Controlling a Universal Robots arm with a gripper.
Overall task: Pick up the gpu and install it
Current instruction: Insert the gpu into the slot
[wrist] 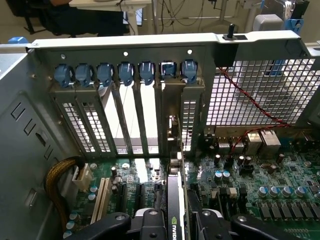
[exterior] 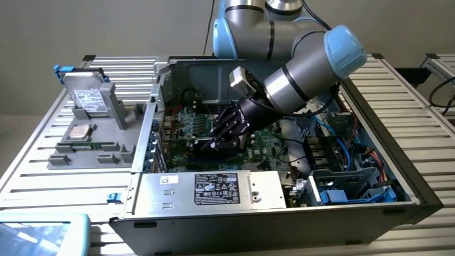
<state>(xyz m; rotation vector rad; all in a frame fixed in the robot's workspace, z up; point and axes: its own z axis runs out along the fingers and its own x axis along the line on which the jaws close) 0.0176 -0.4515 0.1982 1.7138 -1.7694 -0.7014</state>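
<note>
Black gripper [wrist: 177, 221] is seen deep inside the open computer case [exterior: 270, 230], lowered over the motherboard [exterior: 269, 140]. In the wrist view its fingers [wrist: 150, 222] are clamped on the gpu [wrist: 176, 200], one on each face, and the card is held edge-on. The card's silver bracket end is met by the rear slot row [wrist: 135, 125], in line with one of the blue clips [wrist: 169, 70]. Whether the card is fully seated in its socket cannot be told.

In the exterior view the gripper is placed near the case centre, and the arm [exterior: 306, 74] is brought in from 1 o'clock. A labelled power supply [exterior: 213, 189] is found at 6 o'clock of the gripper, against the near case wall. A gray fixture [exterior: 92, 152] is set outside the case at 9 o'clock, with a hard drive [exterior: 91, 98] stood upright on it. A yellow cable [wrist: 54, 181] is looped by the case side wall, well apart from the card.
</note>
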